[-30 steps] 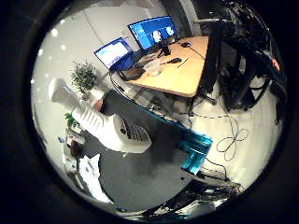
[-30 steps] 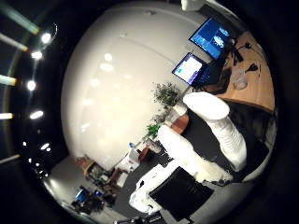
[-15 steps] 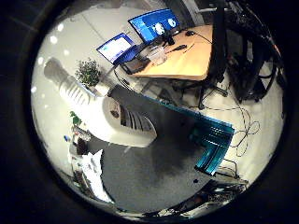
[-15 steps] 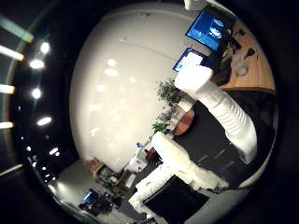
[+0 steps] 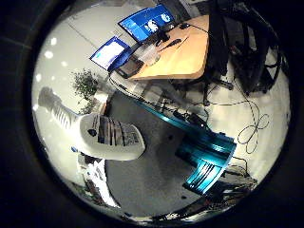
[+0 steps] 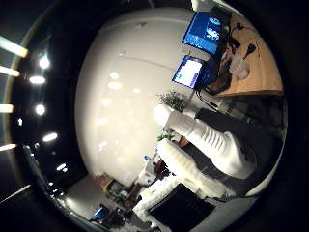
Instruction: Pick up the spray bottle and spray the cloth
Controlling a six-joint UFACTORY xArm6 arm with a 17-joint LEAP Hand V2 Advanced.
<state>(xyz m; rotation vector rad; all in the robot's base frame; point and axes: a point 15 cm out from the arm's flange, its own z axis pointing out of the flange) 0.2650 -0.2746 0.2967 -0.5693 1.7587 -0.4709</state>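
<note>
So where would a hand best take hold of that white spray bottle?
Probably round the broad labelled body of the spray bottle, palm against its long side, leaving the narrower ribbed neck free for spraying. The body is the widest part, and it sits close before the palm.

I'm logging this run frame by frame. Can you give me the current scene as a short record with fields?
target: white spray bottle, close to the palm, over dark grey tabletop
cloth: not identifiable in either view
hand: right hand, white fingers extended
grasp: cannot tell whether the bottle is held
nearby: teal metal frame beside the grey tabletop
background: wooden desk with two lit monitors; potted plant
</note>
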